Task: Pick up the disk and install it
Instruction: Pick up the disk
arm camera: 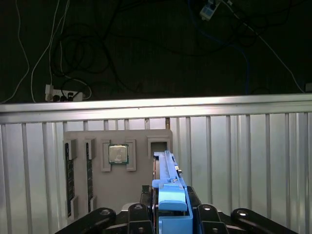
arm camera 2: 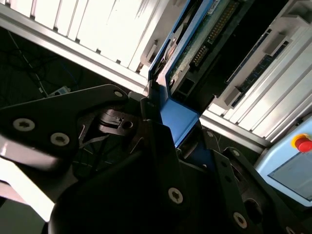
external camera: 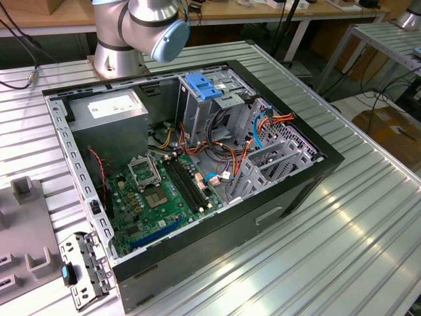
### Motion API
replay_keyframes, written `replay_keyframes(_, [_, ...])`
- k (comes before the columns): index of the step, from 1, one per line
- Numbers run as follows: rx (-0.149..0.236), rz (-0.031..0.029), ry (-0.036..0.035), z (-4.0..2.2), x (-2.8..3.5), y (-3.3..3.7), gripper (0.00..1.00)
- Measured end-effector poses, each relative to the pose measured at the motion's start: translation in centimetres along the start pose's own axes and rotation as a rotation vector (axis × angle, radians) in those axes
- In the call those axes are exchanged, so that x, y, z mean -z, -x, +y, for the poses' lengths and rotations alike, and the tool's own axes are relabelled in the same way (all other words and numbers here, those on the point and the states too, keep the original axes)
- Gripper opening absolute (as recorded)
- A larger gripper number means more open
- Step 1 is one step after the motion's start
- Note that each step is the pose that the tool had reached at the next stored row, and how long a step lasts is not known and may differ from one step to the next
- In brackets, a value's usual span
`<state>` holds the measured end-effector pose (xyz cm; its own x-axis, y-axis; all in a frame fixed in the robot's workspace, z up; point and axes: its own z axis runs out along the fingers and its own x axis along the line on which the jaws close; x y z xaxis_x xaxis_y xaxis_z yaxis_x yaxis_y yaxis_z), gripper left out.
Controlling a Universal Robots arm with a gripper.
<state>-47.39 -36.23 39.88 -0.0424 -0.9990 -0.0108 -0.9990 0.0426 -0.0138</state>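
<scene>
In both wrist views the disk stands on edge between the black fingers of my gripper, its blue side rail facing the camera. The second wrist view shows the disk's green circuit board and blue rail, with the gripper shut on its lower end. It sits over a grey fixture plate, in front of an empty slot. Whether it still rests in the plate I cannot tell. The open computer case lies on the table, with its drive cage topped in blue plastic.
The grey plate also holds a processor chip and two memory sticks. Inside the case are a power supply, a motherboard and loose cables. The arm's base stands behind the case. A pendant with a red button lies nearby.
</scene>
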Motion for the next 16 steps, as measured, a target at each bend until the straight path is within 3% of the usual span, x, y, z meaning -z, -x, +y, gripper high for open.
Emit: replay_keyframes(16, [0.0, 0.0, 0.0001, -0.01, 0.81, 0.01, 0.37])
